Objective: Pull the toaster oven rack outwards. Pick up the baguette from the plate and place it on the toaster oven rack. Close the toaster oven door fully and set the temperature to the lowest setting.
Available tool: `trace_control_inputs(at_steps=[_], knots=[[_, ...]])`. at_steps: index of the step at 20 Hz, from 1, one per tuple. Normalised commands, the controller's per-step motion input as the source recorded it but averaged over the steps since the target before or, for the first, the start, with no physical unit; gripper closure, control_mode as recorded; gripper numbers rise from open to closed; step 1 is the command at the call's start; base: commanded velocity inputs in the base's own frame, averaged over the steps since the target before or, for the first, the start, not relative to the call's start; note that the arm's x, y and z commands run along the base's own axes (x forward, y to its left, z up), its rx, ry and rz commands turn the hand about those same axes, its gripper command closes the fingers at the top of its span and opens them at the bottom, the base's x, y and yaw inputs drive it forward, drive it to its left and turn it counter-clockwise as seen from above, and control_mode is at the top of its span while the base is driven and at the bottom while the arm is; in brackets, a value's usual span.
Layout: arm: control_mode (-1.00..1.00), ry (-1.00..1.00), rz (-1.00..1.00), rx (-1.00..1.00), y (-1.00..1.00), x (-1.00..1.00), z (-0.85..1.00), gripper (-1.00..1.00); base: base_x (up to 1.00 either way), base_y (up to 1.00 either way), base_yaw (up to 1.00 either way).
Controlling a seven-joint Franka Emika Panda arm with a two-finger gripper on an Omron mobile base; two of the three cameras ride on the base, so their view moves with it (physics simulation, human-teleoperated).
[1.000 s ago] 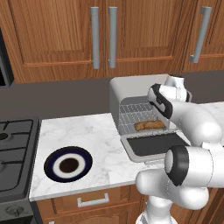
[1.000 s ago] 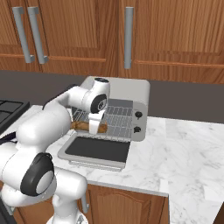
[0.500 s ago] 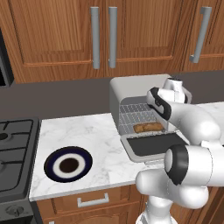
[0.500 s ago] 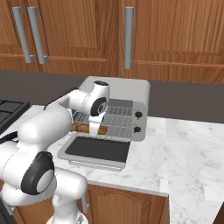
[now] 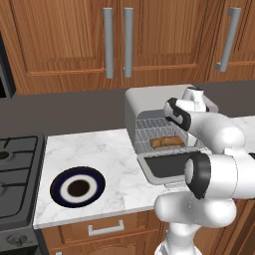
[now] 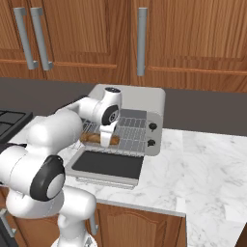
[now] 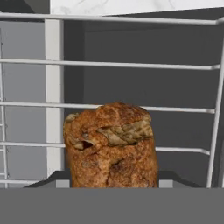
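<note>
step: placing the baguette (image 5: 166, 142) on the toaster oven rack (image 6: 126, 131); bread already down on the wires, release looks like the open item
baguette location: front part of the rack, rack pulled out over the dropped toaster oven door (image 6: 107, 165); plate (image 5: 77, 187) on the tabletop (image 5: 114, 164) now bare, well apart to the left
fingers: gripper (image 6: 106, 141) down over the baguette's right end; tips hidden in all views, so cannot tell whether clamped on the bread or already let go
hand view: broken end of the baguette (image 7: 111, 145) dead centre, rack wires behind, so hand aligned along the loaf
how to do it well: open fully before lifting, retreat straight up and back, no sideways drag that would roll the loaf off the front wire; keep wrist clear of the toaster oven (image 5: 159, 102) roof edge
orientation: long axis parallel to the oven front, left-right across the rack, lying flat, not tilted
next risk: door needs clear swing; loaf near rack front, so rack probably wants pushing in first
</note>
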Motion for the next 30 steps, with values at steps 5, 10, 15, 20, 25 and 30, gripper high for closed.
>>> trace_control_inputs(at_steps=[5,10,15,20,25,30], knots=[[-1.00,0.00,0.00,0.00,-0.04,0.20,-0.04,1.00,0.00,0.00,0.00],[-1.00,0.00,0.00,0.00,-0.03,0.09,-0.27,1.00,0.00,0.00,0.00],[-1.00,0.00,0.00,0.00,0.00,0.03,-0.28,1.00,0.00,0.00,0.00],[-1.00,0.00,0.00,0.00,0.00,0.02,-0.13,1.00,0.00,0.00,0.00],[-1.00,0.00,0.00,0.00,0.00,0.00,0.00,-1.00,0.00,0.00,0.00],[-1.00,0.00,0.00,0.00,0.00,0.00,0.00,-1.00,0.00,0.00,0.00]])
